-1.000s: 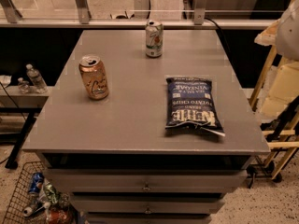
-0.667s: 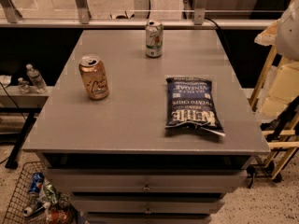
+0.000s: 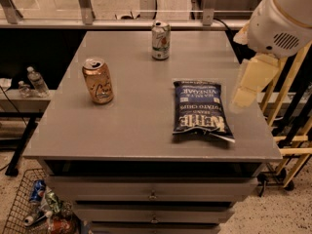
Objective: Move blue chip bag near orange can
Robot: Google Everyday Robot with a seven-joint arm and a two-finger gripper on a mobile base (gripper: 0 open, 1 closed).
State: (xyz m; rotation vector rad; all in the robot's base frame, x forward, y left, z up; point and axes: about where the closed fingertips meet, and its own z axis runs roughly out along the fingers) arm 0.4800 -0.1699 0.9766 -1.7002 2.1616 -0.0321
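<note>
The blue chip bag lies flat on the right half of the grey table, its white lettering facing the front edge. The orange can stands upright on the left half, well apart from the bag. My arm's white joint hangs at the upper right. My gripper shows as a pale cream part below it, above the table's right edge, just right of the bag and not touching it.
A white-and-green can stands upright near the table's back edge. Drawers are under the tabletop. A wire basket of bottles and cans sits on the floor at lower left. Yellow wooden frames stand to the right.
My arm and gripper have moved left, from beyond the table's right side to over its right edge beside the bag. The bag and both cans have not moved.
</note>
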